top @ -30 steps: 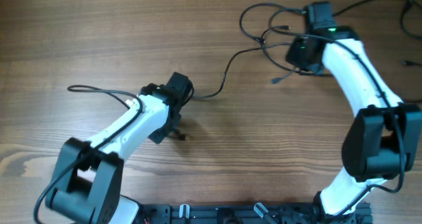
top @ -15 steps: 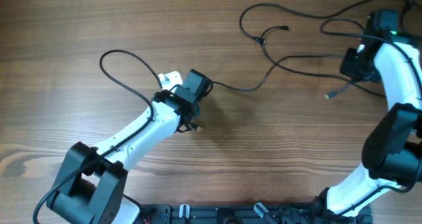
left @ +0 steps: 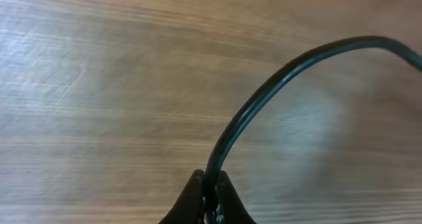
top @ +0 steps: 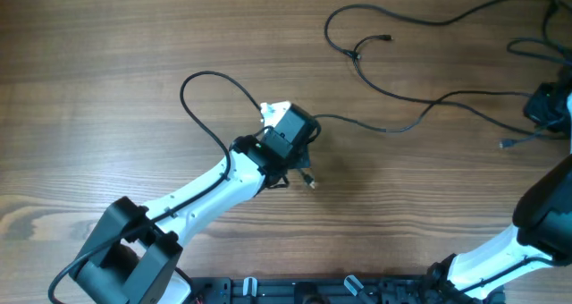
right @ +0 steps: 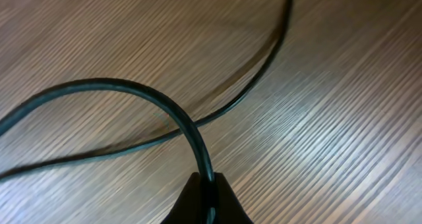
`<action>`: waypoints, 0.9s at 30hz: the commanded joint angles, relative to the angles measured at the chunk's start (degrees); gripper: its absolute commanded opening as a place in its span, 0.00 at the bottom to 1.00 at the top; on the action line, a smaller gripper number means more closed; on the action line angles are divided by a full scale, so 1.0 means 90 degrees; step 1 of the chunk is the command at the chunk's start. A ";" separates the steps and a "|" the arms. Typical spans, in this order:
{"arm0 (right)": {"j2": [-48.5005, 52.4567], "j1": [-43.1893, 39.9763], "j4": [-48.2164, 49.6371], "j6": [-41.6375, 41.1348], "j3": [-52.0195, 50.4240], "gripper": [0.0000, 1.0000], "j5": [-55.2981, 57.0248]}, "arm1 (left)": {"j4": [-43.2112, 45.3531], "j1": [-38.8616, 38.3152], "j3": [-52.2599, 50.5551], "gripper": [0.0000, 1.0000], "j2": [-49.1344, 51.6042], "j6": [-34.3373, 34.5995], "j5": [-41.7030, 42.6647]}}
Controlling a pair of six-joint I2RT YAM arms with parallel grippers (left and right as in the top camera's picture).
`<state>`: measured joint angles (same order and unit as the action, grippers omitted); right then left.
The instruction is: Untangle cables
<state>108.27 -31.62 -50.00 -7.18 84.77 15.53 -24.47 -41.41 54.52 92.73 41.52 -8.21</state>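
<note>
Thin black cables lie on the wooden table. One cable [top: 420, 116] stretches between both grippers. My left gripper [top: 302, 152] is shut on it near its silver-tipped plug [top: 308, 181]; in the left wrist view the cable [left: 264, 95] rises from the closed left gripper [left: 211, 184] and arcs right. At the right edge, my right gripper [top: 545, 103] is shut on a cable [right: 132, 87] in the right wrist view, where the right gripper [right: 208, 181] pinches it. A second cable [right: 264, 72] crosses under it. Another cable [top: 393, 13] loops at the top, with a small plug [top: 386, 38].
A thicker black wire [top: 206, 107] loops out from the left arm's white camera module [top: 275, 113]. A loose plug end [top: 506, 145] lies near the right arm [top: 536, 215]. The arm bases stand along the front edge [top: 295, 291].
The left arm has swung right, carrying its cable end toward the middle. The right arm has pulled out to the right edge, drawing the cable between them out longer and opening up the tangle.
</note>
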 commanded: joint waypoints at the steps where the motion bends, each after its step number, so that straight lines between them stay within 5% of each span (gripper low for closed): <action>1: -0.0095 -0.0282 0.0250 0.0138 -0.0005 0.04 0.0185 | 0.0374 -0.0007 -0.0015 0.04 -0.0022 -0.0087 -0.0066; 17: -0.0095 -0.1389 0.1185 0.0049 -0.0005 0.04 0.0107 | 0.1763 -0.0631 -0.0015 0.04 0.1117 -0.0068 -0.0019; 27: -0.0095 -0.2079 0.0896 -0.1542 -0.0005 0.04 -0.0556 | 0.2004 -0.0636 -0.0015 0.04 0.1338 -0.0068 -0.0019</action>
<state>108.27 -46.59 -40.60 -13.28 84.77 15.07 -6.87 -47.00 54.48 104.05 41.19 -7.94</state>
